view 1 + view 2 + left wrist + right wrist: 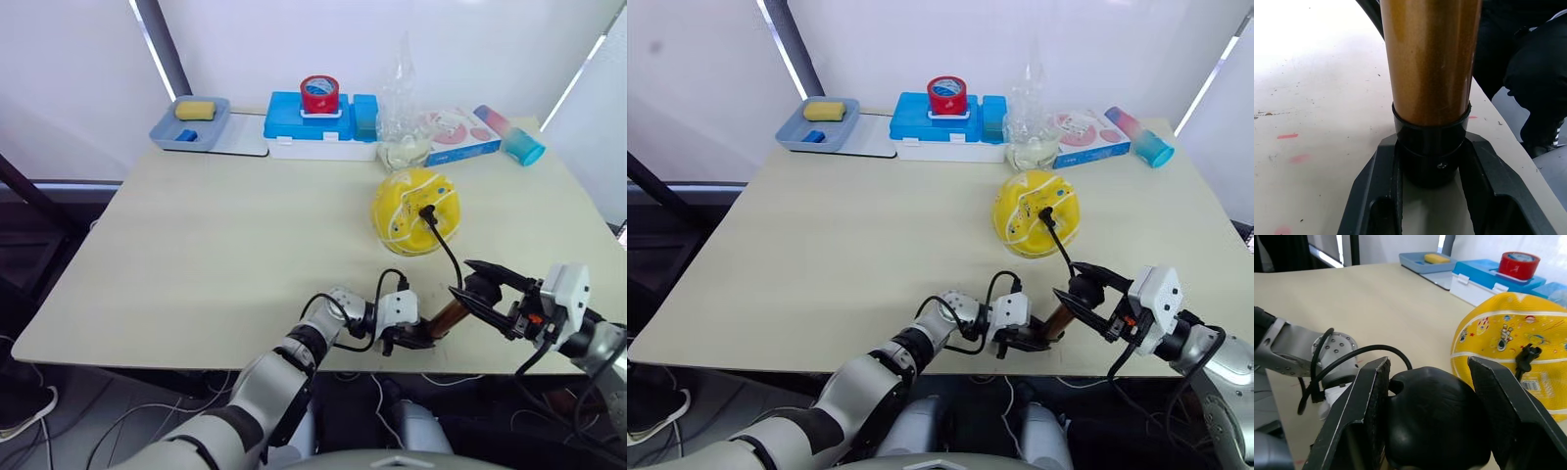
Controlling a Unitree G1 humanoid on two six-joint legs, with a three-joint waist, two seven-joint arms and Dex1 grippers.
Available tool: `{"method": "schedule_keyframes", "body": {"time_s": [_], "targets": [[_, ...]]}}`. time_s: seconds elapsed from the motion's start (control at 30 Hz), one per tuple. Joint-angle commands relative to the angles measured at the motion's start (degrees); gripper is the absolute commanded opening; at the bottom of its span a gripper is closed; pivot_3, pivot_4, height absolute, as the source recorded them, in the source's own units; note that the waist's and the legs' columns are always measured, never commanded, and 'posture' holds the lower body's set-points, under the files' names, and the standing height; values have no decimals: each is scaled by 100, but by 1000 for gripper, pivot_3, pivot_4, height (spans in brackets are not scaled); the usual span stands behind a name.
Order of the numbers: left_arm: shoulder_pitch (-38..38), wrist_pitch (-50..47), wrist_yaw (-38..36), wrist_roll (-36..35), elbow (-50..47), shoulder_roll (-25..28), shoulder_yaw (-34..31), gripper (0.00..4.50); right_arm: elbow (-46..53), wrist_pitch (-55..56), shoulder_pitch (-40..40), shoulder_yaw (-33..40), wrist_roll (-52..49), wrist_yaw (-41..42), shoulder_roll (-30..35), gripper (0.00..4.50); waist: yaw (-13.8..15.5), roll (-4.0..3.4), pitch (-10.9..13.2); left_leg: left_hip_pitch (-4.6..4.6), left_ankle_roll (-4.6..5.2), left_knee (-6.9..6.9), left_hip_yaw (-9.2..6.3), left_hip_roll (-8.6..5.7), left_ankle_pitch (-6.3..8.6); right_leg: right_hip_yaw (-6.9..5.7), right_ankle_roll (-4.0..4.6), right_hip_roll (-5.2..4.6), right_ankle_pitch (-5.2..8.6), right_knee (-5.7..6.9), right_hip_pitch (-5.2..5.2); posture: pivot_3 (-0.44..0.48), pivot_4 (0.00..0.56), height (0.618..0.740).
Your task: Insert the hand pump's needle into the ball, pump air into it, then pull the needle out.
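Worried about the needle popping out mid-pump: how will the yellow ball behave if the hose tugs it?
The ball is round and sits free on the table, so it will likely roll with a tug. It looks like thin rubber, probably light, offering little resistance. The hose curves with slack from the needle, which may absorb small pulls.

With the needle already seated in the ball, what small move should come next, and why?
Probably a first pump stroke: the right gripper moves the handle while the left gripper steadies the base. The needle already sits in the ball, and both jaws hold opposite ends of the hand pump.
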State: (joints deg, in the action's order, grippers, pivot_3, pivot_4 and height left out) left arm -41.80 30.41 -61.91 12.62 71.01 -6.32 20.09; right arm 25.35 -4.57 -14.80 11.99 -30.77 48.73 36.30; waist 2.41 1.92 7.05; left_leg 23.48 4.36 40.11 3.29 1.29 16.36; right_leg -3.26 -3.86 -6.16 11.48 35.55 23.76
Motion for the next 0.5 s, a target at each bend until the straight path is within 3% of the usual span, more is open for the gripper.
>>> {"method": "schedule_keyframes", "body": {"time_s": [0.03,0.3,0.5], "targets": [[139,-81,-92,195,202,-23,142,1110,-262,-213,-106,98,205,-136,65,2064,1,0,0,-4,0,0,6,0,0,0,-6,-4,-3,-1,2,0,150,737],[143,-77,-116,201,204,-2,124,1110,979,-1008,40,1020,-1016,-192,612,2049,22,-22,12,31,21,1,116,-2,14,-12,-19,-88,-71,-16,81,0,150,737],[143,-69,-146,199,208,3,134,1110,1542,-1858,242,2207,-2449,-427,1236,2049,22,-24,18,37,45,3,148,4,29,-11,-29,-92,-100,-60,86,0,150,737]]}}
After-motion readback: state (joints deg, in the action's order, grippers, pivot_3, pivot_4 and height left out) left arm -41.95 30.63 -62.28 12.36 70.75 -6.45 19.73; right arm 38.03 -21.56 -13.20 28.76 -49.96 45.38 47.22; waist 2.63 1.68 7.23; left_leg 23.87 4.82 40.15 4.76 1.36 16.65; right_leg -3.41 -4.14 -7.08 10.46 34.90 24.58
